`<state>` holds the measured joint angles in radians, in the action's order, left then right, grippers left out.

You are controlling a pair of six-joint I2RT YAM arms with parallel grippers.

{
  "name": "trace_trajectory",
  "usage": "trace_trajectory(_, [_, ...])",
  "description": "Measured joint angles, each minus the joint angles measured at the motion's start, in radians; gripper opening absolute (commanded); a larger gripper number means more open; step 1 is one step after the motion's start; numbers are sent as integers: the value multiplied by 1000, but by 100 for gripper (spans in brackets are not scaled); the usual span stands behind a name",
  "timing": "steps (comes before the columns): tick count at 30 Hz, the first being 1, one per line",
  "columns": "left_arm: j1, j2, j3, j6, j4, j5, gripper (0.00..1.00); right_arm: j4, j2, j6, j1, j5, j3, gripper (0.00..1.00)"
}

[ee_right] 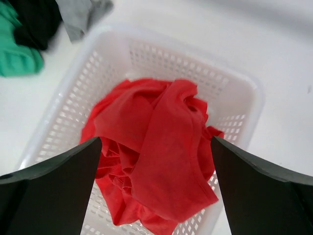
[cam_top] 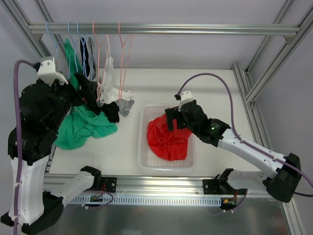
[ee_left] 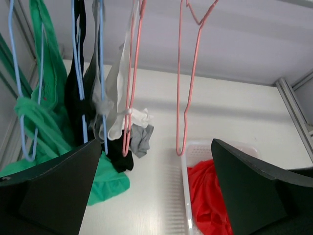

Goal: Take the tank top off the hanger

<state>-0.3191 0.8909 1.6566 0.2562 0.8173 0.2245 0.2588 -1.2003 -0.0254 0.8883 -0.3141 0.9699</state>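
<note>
A red tank top point(cam_top: 168, 139) lies crumpled in a white basket point(cam_top: 143, 147), off any hanger; it also shows in the right wrist view point(ee_right: 156, 147) and the left wrist view point(ee_left: 208, 196). An empty pink hanger point(cam_top: 124, 63) hangs on the rail and also shows in the left wrist view point(ee_left: 188, 98). My right gripper point(cam_top: 176, 120) hovers just above the red top, jaws wide open and empty point(ee_right: 156, 139). My left gripper point(cam_top: 83, 95) is open and empty point(ee_left: 156, 142), raised near the hanging clothes.
On the rail point(cam_top: 161, 29) hang a green top point(cam_top: 80, 127) on a blue hanger, a black top point(cam_top: 98, 98), and a white and grey garment point(cam_top: 112, 83) on a pink hanger, their ends trailing on the table. Frame posts stand at the right.
</note>
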Motion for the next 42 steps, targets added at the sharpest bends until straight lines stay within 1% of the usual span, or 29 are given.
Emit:
trace_trajectory(2, [0,80,74,-21,3,0,99,50,66,14,0,-21,55,100])
trace_trajectory(6, [1,225,175,-66,12,11,97,72,277,38,0,-5,121,99])
trace_trajectory(7, [8,277,208,-80,21,12,93,71,326,42,0,13,127,100])
trace_trajectory(8, [16,319,231,-90,20,10,84,71,373,45,0,37,127,100])
trace_trajectory(11, [56,435,294,-119,27,-8,74,72,454,50,0,135,126,99])
trace_trajectory(14, [101,523,334,-143,35,-21,72,75,462,55,0,251,109,100])
trace_trajectory(15, [122,547,344,-146,34,-35,67,79,461,56,0,283,98,99])
trace_trajectory(19, [185,613,367,-161,39,-74,62,99,456,56,0,393,55,100])
trace_trajectory(20, [192,626,374,-164,41,-88,61,100,456,56,0,414,48,99])
trace_trajectory(22, [195,647,391,-168,42,-114,55,101,456,56,0,443,46,99])
trace_trajectory(26, [195,685,415,-171,41,-149,53,85,457,57,0,488,45,99])
trace_trajectory(28, [195,699,418,-171,42,-162,49,76,457,57,0,501,41,99])
trace_trajectory(29, [195,706,420,-171,42,-165,40,71,456,57,0,506,37,99])
trace_trajectory(31, [195,723,426,-170,41,-169,33,66,453,59,0,516,29,100])
trace_trajectory(32, [195,732,427,-170,41,-169,21,65,449,60,0,519,26,100])
trace_trajectory(35, [196,757,428,-164,42,-170,1,59,439,60,0,529,12,99])
trace_trajectory(36, [196,764,428,-164,42,-170,0,59,436,60,0,530,9,100])
trace_trajectory(42, [196,760,434,-162,42,-165,0,48,436,61,0,532,2,100])
